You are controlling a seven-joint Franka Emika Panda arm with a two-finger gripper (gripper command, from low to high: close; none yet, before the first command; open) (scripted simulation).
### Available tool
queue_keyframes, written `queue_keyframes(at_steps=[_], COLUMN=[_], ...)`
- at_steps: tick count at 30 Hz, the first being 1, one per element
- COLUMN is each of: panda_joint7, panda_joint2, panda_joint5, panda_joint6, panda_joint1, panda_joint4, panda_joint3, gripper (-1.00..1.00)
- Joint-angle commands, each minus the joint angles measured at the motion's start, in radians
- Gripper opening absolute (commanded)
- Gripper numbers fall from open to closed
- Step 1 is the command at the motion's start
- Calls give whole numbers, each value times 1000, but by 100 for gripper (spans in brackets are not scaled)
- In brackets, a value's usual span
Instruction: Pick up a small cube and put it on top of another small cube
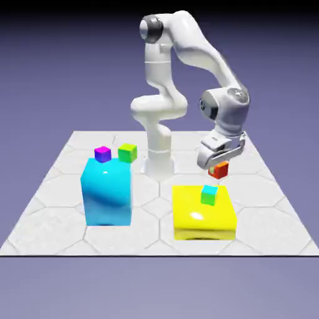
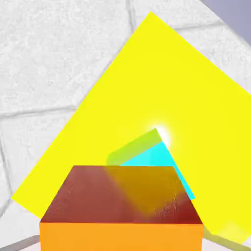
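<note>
Pincer first: we see it clamped on the small orange-red cube, holding it in the air just above and slightly to the exterior view's right of the small teal-topped cube, with a clear gap between the two. In the hand view the held cube fills the bottom of the picture so fully that we cannot make out either fingertip, and its lower part is cut off by the edge. It also covers the near portion of the teal-topped cube, of which only a cyan wedge and a green strip show.

Around them, the teal-topped cube rests on a big yellow block, toward its far side. On the exterior view's left stands a tall cyan block with a small purple cube on top, and a lime-green cube shows just behind that block; we cannot tell what it rests on. Everything sits on a pale hexagon-tiled table. Nothing lies between the held cube and the one below.

The held cube shows a dark red, mottled top face and a flat orange front in the hand view; from outside it looks orange-red and tiny beside the blocks.
</note>
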State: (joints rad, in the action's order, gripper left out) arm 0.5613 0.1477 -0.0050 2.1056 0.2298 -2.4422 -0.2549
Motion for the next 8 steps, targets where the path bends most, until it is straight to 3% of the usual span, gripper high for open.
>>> queue_keyframes(at_steps=[1,5,6,8], panda_joint7=[9,33,33,26], panda_joint2=[-25,-112,-112,-88], panda_joint5=[-12,-43,-43,-34], panda_joint6=[44,197,197,153], panda_joint1=[0,-2,-2,-1], panda_joint4=[-19,-88,-88,-69], panda_joint3=[1,2,2,2], gripper=[-100,-100,100,100])
